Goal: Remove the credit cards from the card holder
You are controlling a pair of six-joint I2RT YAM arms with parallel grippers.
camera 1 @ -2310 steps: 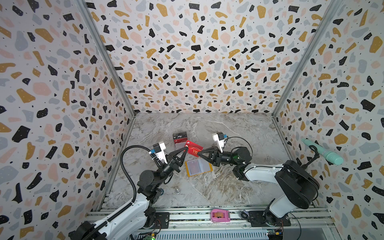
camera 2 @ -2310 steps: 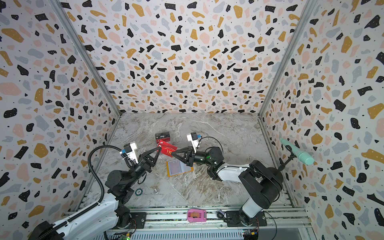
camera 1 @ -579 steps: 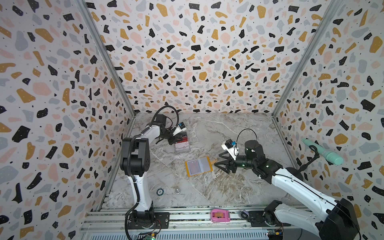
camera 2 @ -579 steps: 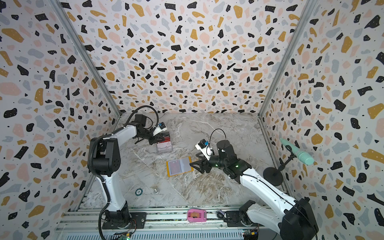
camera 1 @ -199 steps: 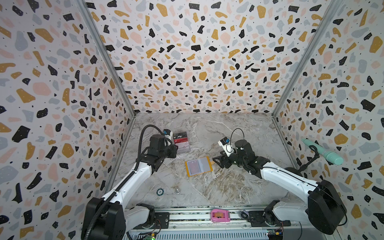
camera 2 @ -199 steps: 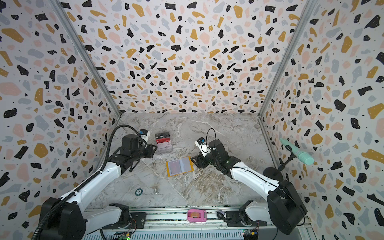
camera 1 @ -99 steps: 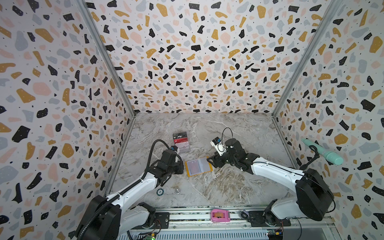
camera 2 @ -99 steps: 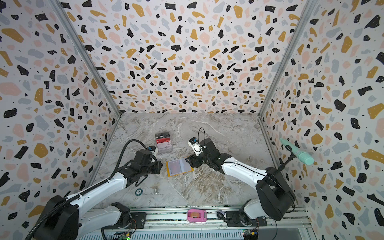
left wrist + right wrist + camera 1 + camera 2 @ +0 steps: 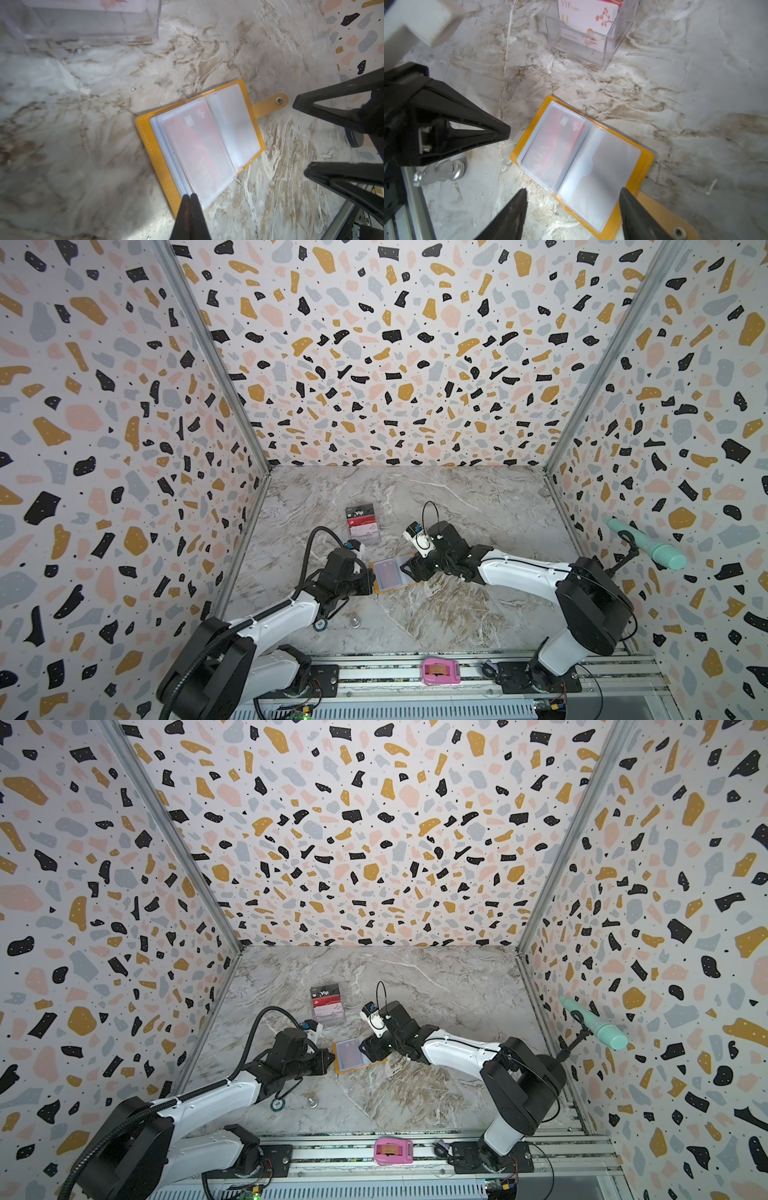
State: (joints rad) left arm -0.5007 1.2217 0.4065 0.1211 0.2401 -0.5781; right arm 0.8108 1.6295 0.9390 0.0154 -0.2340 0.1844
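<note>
Both flank card holder [image 9: 152,145]: left claw [image 9: 190,196] closed empty, right claw [image 9: 573,189] spread; stand [image 9: 577,49] nearby.

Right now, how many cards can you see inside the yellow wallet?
1: a red card in the top sleeve of the card holder; sleeves beneath may hide more.

top views: high, front, looking down on whole table [image 9: 457,510] | wrist views: close, opposite sides, sharing card holder [image 9: 199,143]

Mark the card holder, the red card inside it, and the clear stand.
card holder [image 9: 150,145], left wrist view, yellow cover's stitched edge.
red card [image 9: 552,143], right wrist view, face under the sleeve.
clear stand [image 9: 564,48], right wrist view, front wall.
</note>
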